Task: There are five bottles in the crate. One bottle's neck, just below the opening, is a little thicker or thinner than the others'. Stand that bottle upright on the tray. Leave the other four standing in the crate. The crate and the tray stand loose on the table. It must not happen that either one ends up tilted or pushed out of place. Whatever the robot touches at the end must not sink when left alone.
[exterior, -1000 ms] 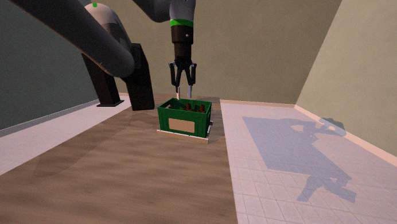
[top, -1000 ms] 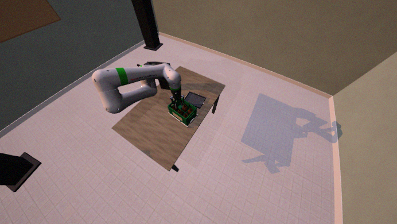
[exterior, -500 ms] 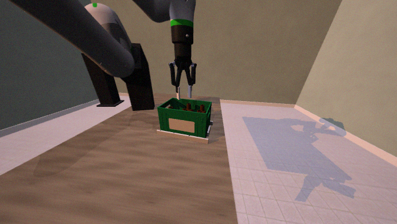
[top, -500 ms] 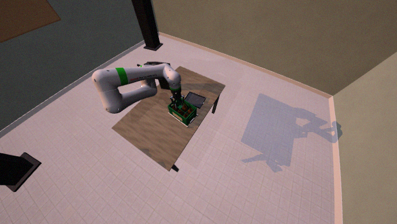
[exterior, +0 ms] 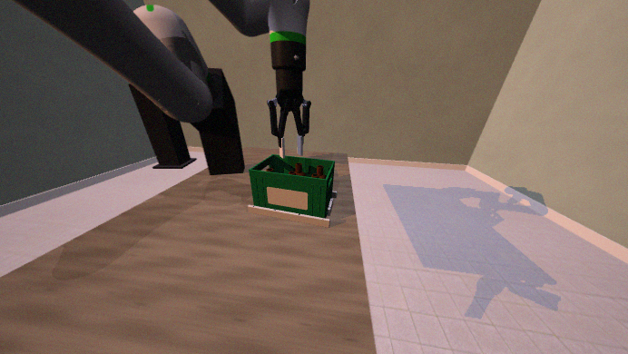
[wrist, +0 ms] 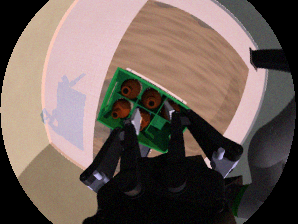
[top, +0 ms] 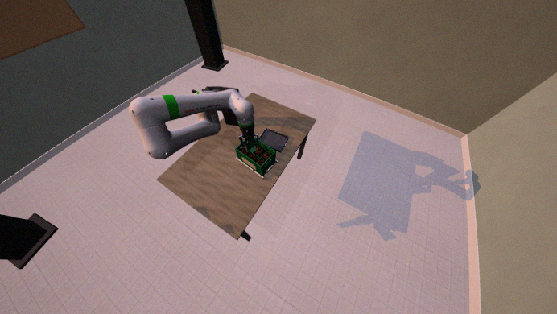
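The white arm (top: 161, 121) with its green bands is reaching out over the wooden desk (top: 209, 185) and pointing its dark wrist straight down. The hand (exterior: 290, 147) is hanging just above the back edge of the green crate (exterior: 290, 195), with its two pale fingertips (exterior: 299, 146) standing partly apart, a moderate gap between them, and nothing is sitting in that gap. From the front, the tips are hovering right at the level of the crate's rim without my being able to tell whether they are touching it. The crate is sitting near the right edge of the desk on a thin light board (exterior: 290, 217), and it is showing a tan label (exterior: 287, 198) on its front wall. Brown bottles (exterior: 298, 170) are standing inside it, their necks poking up just over the rim; through the wrist view I am seeing several round brown tops (wrist: 150, 102) in separate compartments beyond the fingers. I cannot tell from here which neck is differing from the rest. The dark tray (top: 274, 140) is lying flat on the desk just behind the crate, close to the desk's far corner. The arm is casting a large bluish shadow (exterior: 472, 236) across the tiled floor to the right.
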